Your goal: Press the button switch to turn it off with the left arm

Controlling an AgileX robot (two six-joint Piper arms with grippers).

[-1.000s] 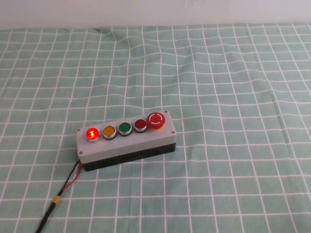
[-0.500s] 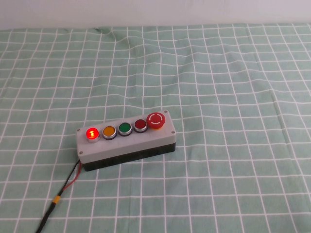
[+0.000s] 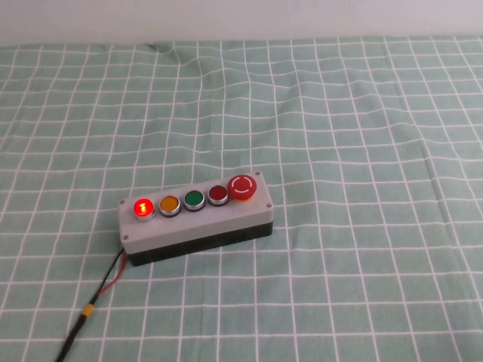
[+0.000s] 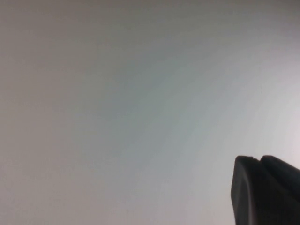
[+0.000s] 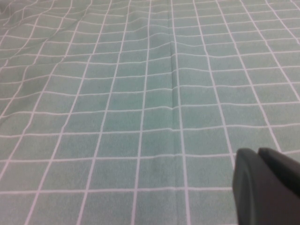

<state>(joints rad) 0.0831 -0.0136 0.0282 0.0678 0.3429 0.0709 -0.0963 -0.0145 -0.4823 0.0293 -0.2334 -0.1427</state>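
Tabletop covered in green cloth with a white grid, wrinkled toward the far edge. Grey rectangular switch box on a black base sits left of centre, angled, five buttons in a row on top. From its left end: small round bright-red translucent button switch with silver ring, lit, glowing; then orange button, green button, darker red button, big red mushroom button with white arrows. Red and black wires run from the box's left end toward the near edge.

Left tool: only a black finger edge in the left wrist view, against a blank pale surface; shut, empty. Right tool: black finger edge over bare cloth; shut, empty. Neither appears in the high view.
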